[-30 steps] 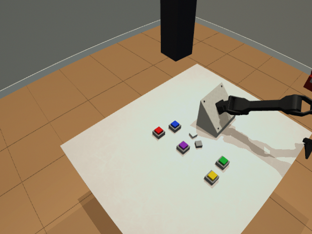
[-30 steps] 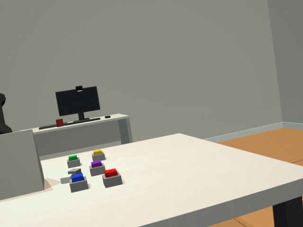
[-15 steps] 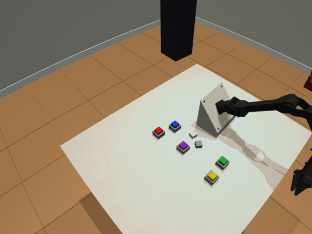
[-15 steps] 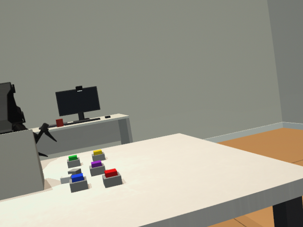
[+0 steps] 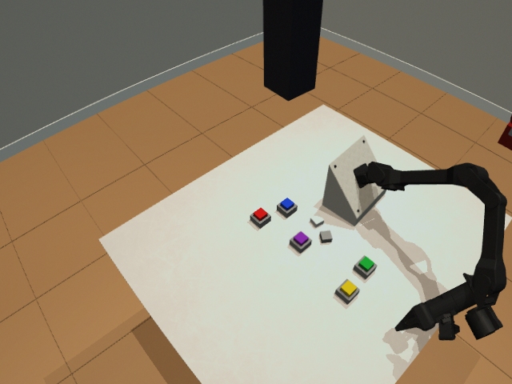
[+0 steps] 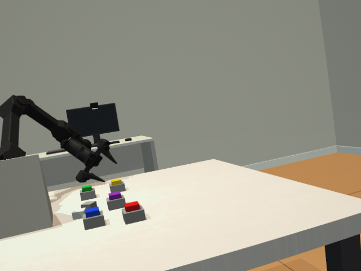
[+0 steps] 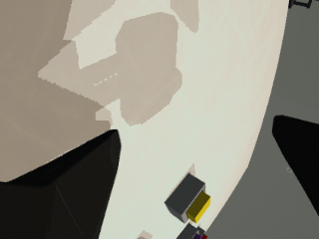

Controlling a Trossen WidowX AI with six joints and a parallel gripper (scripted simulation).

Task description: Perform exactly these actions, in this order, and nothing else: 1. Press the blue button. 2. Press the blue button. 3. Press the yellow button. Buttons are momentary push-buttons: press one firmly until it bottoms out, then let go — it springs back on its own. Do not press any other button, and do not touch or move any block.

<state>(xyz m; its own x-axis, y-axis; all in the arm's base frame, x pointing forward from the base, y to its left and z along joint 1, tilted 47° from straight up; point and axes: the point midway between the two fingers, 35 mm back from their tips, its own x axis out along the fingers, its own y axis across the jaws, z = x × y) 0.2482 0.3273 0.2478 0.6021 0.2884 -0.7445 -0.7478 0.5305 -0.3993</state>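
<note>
Hovering above the tabletop (image 5: pixel 198 298) edge near the yellow button (image 5: pixel 348 287), the pincer (image 6: pixel 105 170) stood released, grasping nothing, well apart from the blue button (image 5: pixel 286 203).

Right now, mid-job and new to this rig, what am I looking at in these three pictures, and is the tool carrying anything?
The black jointed machine is a single robot arm bolted to a grey wedge-shaped mount on the white table. Its tool, two pointed black fingers, stands open and carries nothing.

One picture looks down from above, one looks across the table from the side, and the third comes from a camera on the arm's wrist, so the dark shapes at its edges are the fingers.

On the table sit five square push-buttons on grey bases: the blue button, red button, purple button, green button and yellow button. Two small blocks, one whitish and one grey, lie between the blue and green ones. The tool hangs near the table's edge, closest to yellow and green.
</note>
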